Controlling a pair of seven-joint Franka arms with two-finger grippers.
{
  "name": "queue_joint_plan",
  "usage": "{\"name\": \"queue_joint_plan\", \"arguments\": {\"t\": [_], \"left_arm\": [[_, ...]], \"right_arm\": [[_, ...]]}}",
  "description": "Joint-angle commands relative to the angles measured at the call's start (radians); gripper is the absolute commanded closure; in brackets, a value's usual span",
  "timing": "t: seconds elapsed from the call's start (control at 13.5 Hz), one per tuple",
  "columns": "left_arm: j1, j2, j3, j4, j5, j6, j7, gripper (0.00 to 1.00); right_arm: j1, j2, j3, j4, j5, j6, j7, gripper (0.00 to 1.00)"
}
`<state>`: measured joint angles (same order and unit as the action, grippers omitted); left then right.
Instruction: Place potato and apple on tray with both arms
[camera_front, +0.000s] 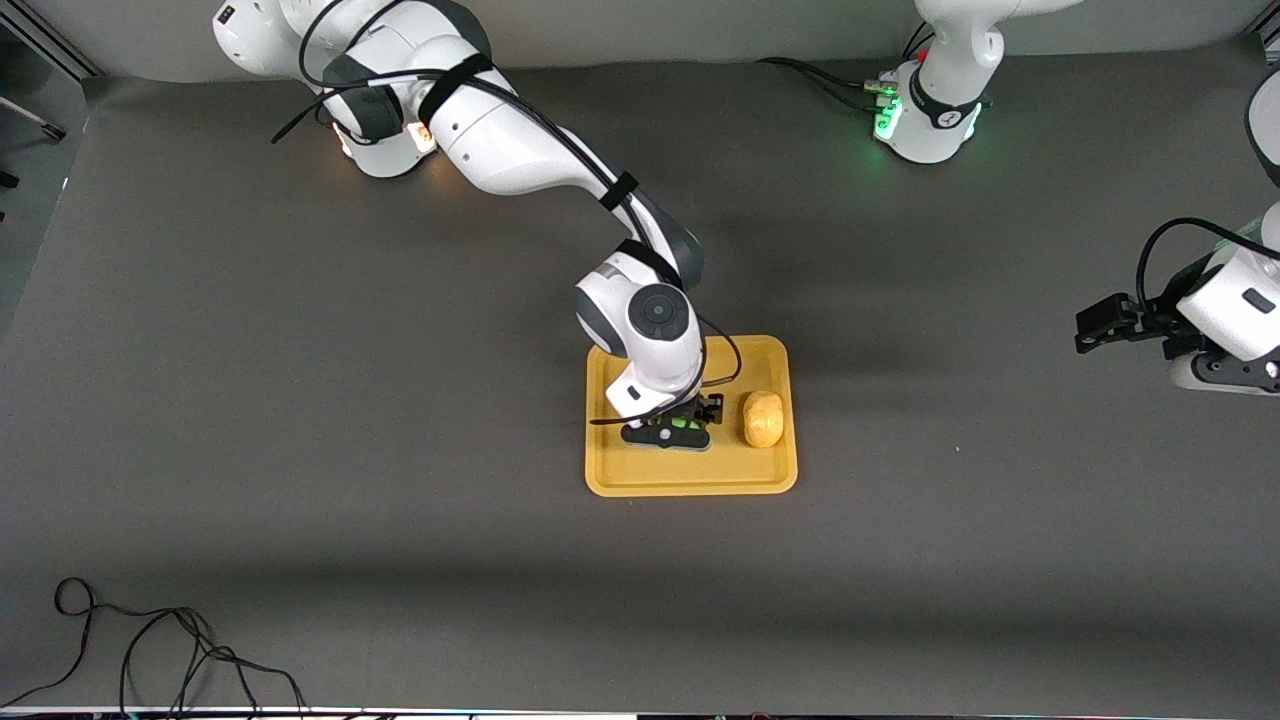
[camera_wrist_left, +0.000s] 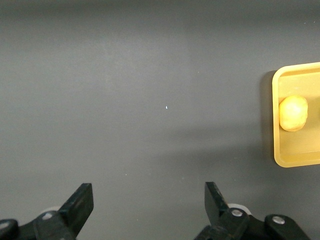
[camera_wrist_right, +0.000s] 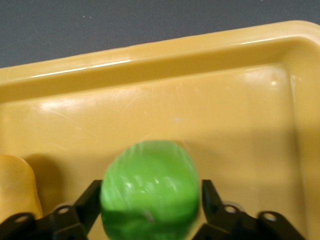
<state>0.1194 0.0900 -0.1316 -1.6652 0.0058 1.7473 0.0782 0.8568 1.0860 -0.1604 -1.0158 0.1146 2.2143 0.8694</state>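
Observation:
The yellow-orange tray lies at the middle of the table. The potato lies on it toward the left arm's end. My right gripper is low over the tray, and the green apple is between its fingers. In the right wrist view the apple is blurred while the fingers and the tray are sharp; the jaws stand wide at the apple's sides. The potato is beside it. My left gripper is open and empty over bare table, off the tray; its view shows the tray and the potato.
Grey mat covers the table. A loose black cable lies near the front edge toward the right arm's end. The arm bases stand along the table's robot edge.

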Motion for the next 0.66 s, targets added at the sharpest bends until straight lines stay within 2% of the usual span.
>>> {"name": "queue_joint_plan", "arguments": {"t": [0.0,0.3,0.59], "left_arm": [[-0.007,-0.026,0.007,-0.028,0.003,0.021,0.012,0.01],[-0.011,-0.027,0.007,-0.028,0.003,0.023,0.002,0.01],[-0.011,-0.033,0.006,-0.03,0.003,0.026,-0.005,0.01]], "right_arm": [[0.005,-0.03,-0.018,0.042,0.016,-0.112,0.026,0.0],[-0.019,-0.219,-0.028,0.042,0.017,-0.373,0.019,0.0],[-0.113,-0.418,-0.024,0.029,0.013,-0.574,-0.05,0.0]]}}
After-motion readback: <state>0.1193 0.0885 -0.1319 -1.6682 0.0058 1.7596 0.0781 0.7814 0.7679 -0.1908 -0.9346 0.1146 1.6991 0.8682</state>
